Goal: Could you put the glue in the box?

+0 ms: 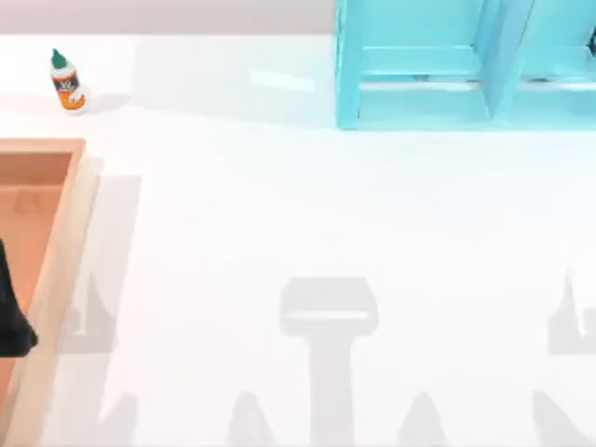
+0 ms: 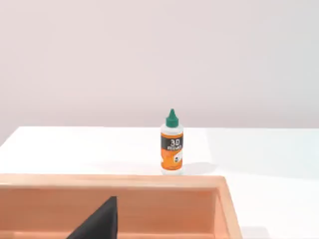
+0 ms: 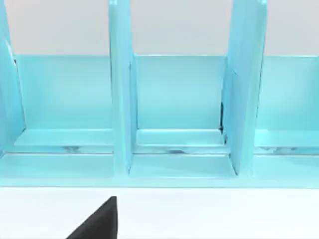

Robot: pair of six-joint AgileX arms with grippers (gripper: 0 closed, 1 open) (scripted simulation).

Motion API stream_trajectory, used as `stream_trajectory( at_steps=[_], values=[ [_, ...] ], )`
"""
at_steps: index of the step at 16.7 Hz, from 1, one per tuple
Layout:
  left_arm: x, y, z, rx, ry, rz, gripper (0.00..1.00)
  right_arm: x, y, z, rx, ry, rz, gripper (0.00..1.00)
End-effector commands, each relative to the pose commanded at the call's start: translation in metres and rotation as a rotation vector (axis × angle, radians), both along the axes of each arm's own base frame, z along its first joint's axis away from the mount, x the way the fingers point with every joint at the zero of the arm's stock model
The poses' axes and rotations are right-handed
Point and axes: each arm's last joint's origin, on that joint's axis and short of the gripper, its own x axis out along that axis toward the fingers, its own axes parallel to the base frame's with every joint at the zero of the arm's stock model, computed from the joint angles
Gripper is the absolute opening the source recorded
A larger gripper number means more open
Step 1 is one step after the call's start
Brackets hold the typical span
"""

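White-bodied glue [image 1: 66, 84], green cap up, stood upright on the table [image 1: 279, 214] just beyond the box [image 1: 65, 233] far rim, nearer the left gripper [image 1: 11, 321], whose opening I cannot tell.

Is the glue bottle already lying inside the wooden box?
No, the glue stands upright on the white table, outside the box and beyond its far rim in the left wrist view.
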Motion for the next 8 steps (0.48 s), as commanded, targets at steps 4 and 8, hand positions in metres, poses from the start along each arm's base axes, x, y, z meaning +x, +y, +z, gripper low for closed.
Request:
stream_trajectory(
  at_steps=[4, 8],
  values=[
    [0.001, 0.0, 0.005, 0.0, 0.002, -0.001, 1.0, 0.0, 0.0, 0.0, 0.0, 0.0, 0.0, 1.0],
    [0.011, 0.001, 0.034, 0.0, 0.023, -0.005, 1.0, 0.0, 0.0, 0.0, 0.0, 0.0, 0.0, 1.0]
  ],
)
